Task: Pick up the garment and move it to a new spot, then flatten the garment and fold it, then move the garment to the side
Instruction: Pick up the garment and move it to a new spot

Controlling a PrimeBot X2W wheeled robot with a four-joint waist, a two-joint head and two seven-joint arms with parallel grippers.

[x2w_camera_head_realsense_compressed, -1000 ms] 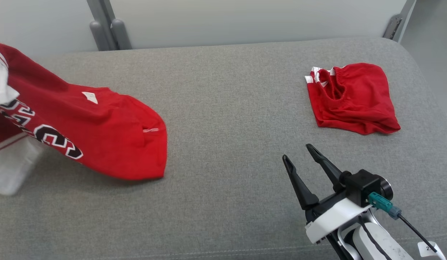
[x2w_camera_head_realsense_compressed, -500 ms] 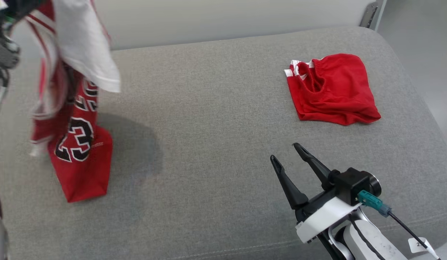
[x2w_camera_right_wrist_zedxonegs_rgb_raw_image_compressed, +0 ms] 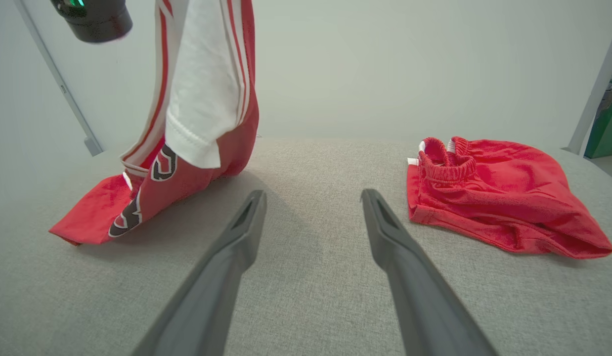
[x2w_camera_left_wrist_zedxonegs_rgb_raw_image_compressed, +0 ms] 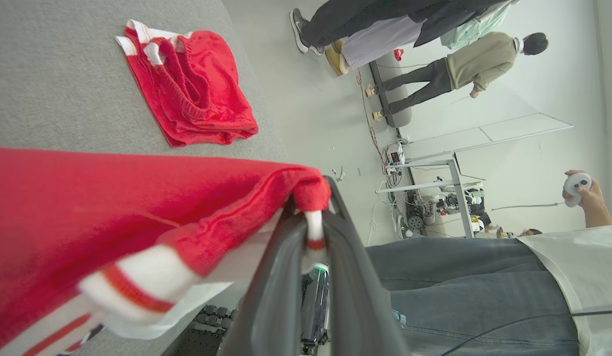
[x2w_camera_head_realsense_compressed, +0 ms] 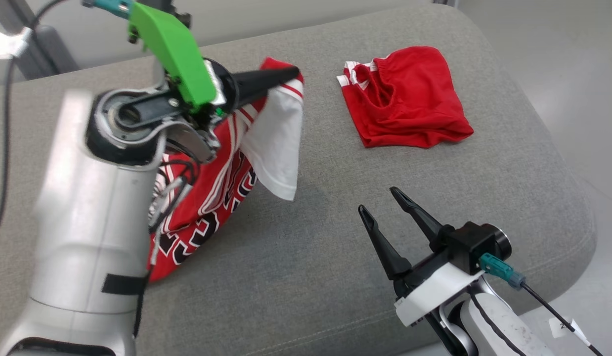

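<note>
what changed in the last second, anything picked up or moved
The left claw, shut on the jersey, has lowered it a little and swung it toward the red shorts; it hangs with its lower end on the cushion. The shorts stayed put; the right claw stayed open and empty.

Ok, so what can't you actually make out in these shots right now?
Head view: the lettering on the jersey, partly behind the left forearm and its own folds.
Left wrist view: the jersey's near part, blurred and cut off by the left edge.
Head view: the white tag at lower right, too small to read.
</note>
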